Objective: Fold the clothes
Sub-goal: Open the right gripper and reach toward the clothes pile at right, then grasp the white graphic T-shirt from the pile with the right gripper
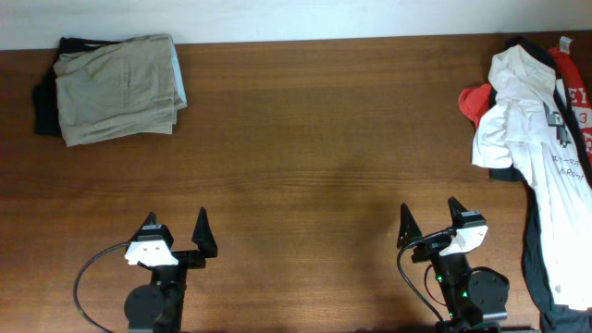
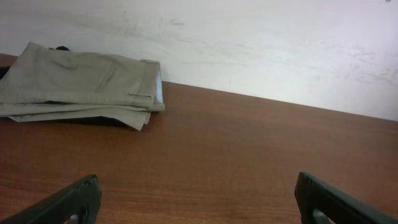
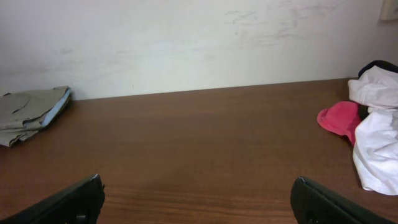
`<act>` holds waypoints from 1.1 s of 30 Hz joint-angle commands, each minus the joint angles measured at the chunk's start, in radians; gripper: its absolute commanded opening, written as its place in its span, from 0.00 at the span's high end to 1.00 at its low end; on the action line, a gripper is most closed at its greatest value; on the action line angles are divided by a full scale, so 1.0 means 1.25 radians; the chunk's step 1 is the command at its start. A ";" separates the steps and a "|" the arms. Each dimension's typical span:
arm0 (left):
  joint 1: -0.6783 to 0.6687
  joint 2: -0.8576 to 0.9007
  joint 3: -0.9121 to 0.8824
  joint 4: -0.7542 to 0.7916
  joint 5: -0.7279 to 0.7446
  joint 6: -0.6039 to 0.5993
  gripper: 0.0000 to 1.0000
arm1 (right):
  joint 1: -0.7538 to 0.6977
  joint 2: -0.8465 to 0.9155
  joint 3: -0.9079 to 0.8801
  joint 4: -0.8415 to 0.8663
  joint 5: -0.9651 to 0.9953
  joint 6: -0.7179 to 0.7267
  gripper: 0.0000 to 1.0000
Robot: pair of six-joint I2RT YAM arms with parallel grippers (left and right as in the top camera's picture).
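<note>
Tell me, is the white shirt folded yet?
Not folded: the white shirt lies crumpled in a loose, wrinkled heap.

Both black arms (image 1: pixel 153 301) carry white wrist housings (image 1: pixel 151 248), pointed black fingers (image 1: pixel 203 227) and looping black cables (image 1: pixel 400 264).

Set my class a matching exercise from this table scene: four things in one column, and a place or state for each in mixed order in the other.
Column one
1. folded khaki-beige garment
2. crumpled white T-shirt
3. small red garment
4. left gripper

Column two
A. at the near edge of the brown wooden table, jaws open, empty
B. stretched along the right side, unfolded
C. far left corner
D. poking out beside the T-shirt, toward the middle

Pairs: 1-C, 2-B, 3-D, 4-A
</note>
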 commanded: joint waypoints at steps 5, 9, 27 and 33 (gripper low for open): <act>-0.003 -0.005 -0.005 0.001 -0.006 -0.004 0.01 | 0.006 -0.007 -0.004 -0.006 0.010 -0.006 0.01; -0.003 -0.005 -0.005 0.001 -0.005 -0.004 0.01 | 0.006 -0.007 -0.004 -0.006 0.010 -0.006 0.01; -0.003 -0.005 -0.005 0.001 -0.005 -0.004 0.01 | 0.006 -0.007 -0.004 0.109 -0.174 0.341 0.01; -0.003 -0.005 -0.005 0.001 -0.005 -0.004 0.01 | 0.004 0.016 0.090 0.227 -0.080 0.320 0.01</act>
